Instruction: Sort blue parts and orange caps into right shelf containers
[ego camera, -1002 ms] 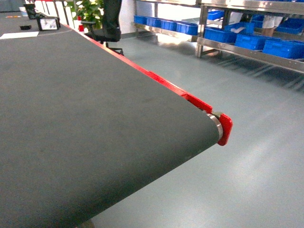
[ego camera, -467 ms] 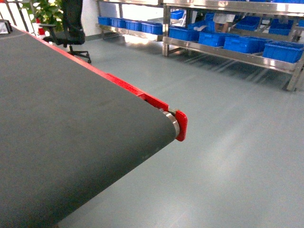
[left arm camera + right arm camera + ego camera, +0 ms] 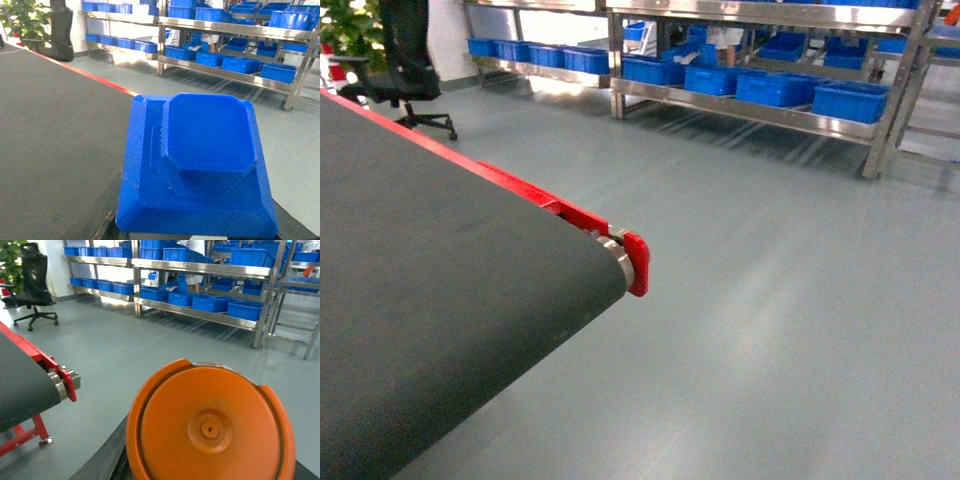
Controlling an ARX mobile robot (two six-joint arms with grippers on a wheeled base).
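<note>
Blue crates (image 3: 850, 100) line the steel shelf (image 3: 750, 110) across the upper right of my head view, well apart from the conveyor belt (image 3: 440, 300) at lower left. My left wrist view is filled by a blue part (image 3: 200, 165), my right by an orange cap (image 3: 210, 425); both grippers' jaws stand partly open, most likely closed on what they hold.
</note>
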